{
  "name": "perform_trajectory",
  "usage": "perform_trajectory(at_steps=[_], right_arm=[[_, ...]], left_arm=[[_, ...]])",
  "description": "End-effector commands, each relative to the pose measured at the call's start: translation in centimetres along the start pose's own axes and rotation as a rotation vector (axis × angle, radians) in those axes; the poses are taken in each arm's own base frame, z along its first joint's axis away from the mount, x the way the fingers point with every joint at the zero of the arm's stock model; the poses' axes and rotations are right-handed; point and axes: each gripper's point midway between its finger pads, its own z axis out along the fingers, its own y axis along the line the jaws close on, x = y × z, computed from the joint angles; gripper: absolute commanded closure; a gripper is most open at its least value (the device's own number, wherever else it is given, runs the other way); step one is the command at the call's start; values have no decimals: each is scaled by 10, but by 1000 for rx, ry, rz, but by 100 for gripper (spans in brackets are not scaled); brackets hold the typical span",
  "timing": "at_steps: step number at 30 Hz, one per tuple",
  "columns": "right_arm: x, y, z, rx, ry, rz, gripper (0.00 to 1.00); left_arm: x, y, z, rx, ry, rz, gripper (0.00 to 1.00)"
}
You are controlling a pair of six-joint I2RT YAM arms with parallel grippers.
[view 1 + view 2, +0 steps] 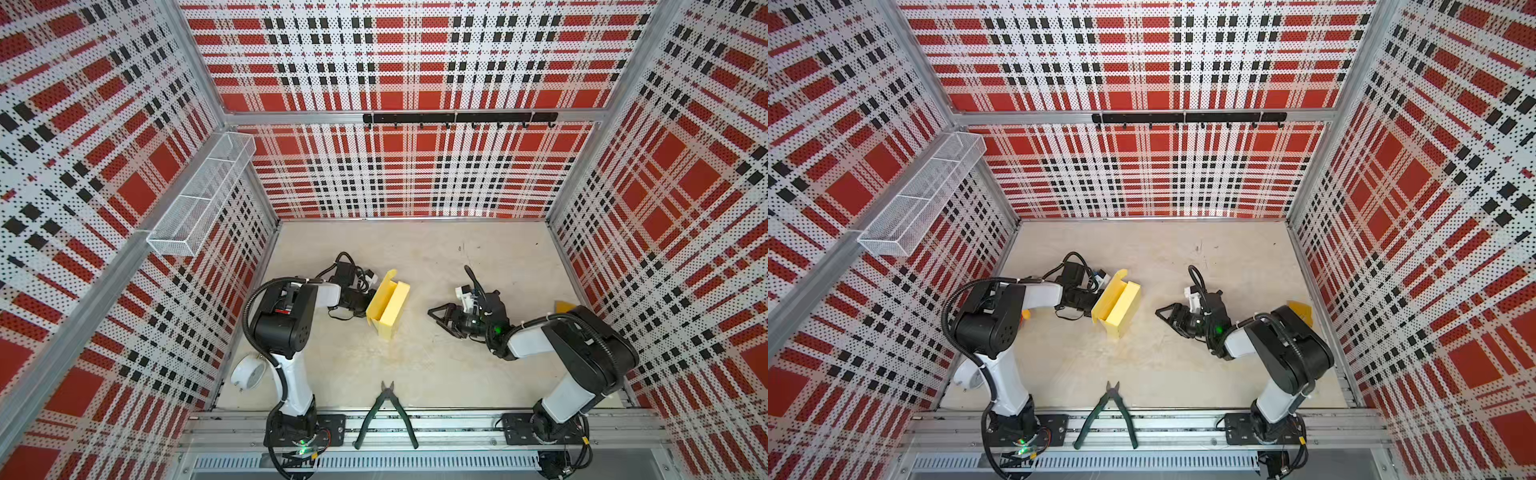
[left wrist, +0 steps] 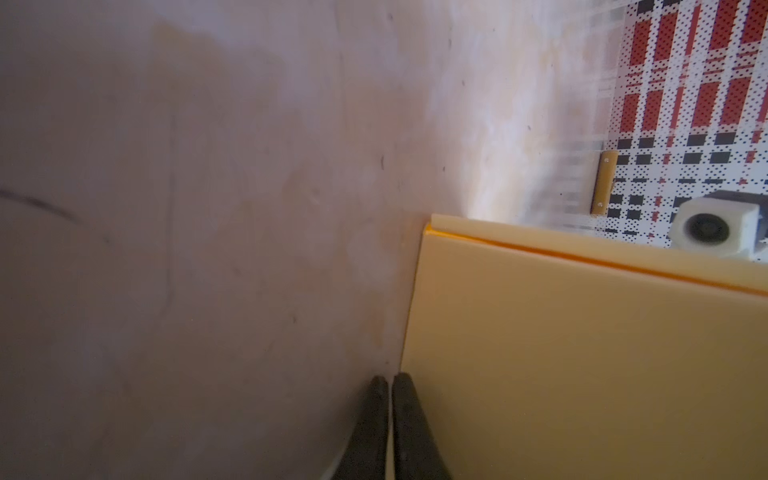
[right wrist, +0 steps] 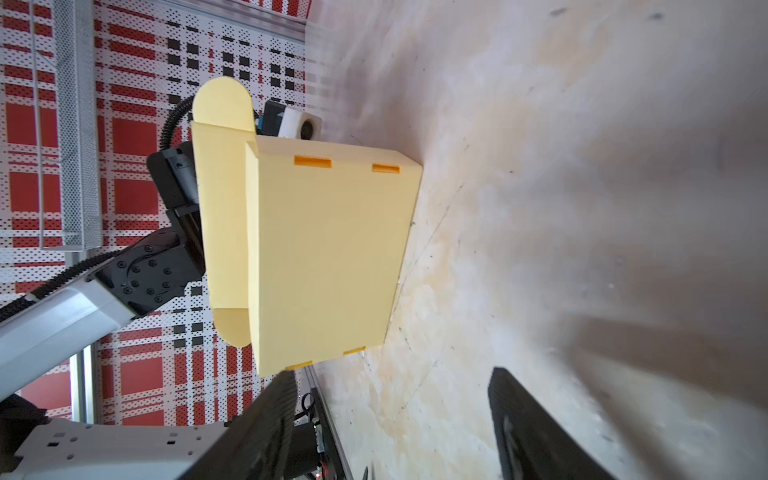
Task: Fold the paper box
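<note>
Your workspace is a cell walled in red, black and white plaid perforated panels, with a pale beige tabletop [image 1: 419,365] as the floor. A wire mesh basket [image 1: 203,195] hangs on the left wall and a black hook rail [image 1: 459,117] runs across the back wall.

Your paper box [image 1: 388,305] stands on edge left of the table's centre in both top views [image 1: 1119,305]. It is folded into a shallow rectangular shell, and its lid panel stands open on the side facing the left arm. From the right wrist camera you see its broad pale yellow face [image 3: 324,249], orange tabs along two edges, and a rounded flap at each end of the lid.

Your left gripper [image 2: 390,380] sits right against the box's left side. Its two dark fingers [image 2: 409,419] are pressed almost together at the edge of a yellow panel [image 2: 582,353]. You cannot tell whether a thin flap is pinched between them.

Your right gripper [image 1: 440,318] points at the box from the right, well apart from it. Its jaws are spread wide and hold nothing, as the right wrist camera [image 3: 390,399] shows.

Green-handled cutting pliers [image 1: 386,415] lie across the front rail, and a small orange-yellow flat piece [image 1: 1302,309] lies behind the right arm.
</note>
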Motion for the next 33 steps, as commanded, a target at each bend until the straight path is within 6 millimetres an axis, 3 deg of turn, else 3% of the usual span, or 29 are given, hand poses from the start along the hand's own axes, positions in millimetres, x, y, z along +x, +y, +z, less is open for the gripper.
perform_trajectory(at_steps=[1,9,14,17,22,28,33], right_arm=[[-15,26,3,-84,-53,-38,26],[-13,39,11,-74,-18,-100,32],[-11,47,16,-38,31,-227,37],[-2,45,26,-8,80,-243,46],[7,55,45,-81,116,-197,71],[15,73,60,-117,143,-213,74],[15,85,62,-138,138,-227,74]], left_arm=[[13,13,5,-82,34,-22,87],[5,2,-2,-89,14,14,85],[-1,-11,-12,-99,-6,53,84],[-5,-21,-19,-106,-19,79,83],[-3,-41,-29,-116,-26,132,81],[-2,-53,-36,-103,-38,146,81],[11,-74,-19,-64,15,189,81]])
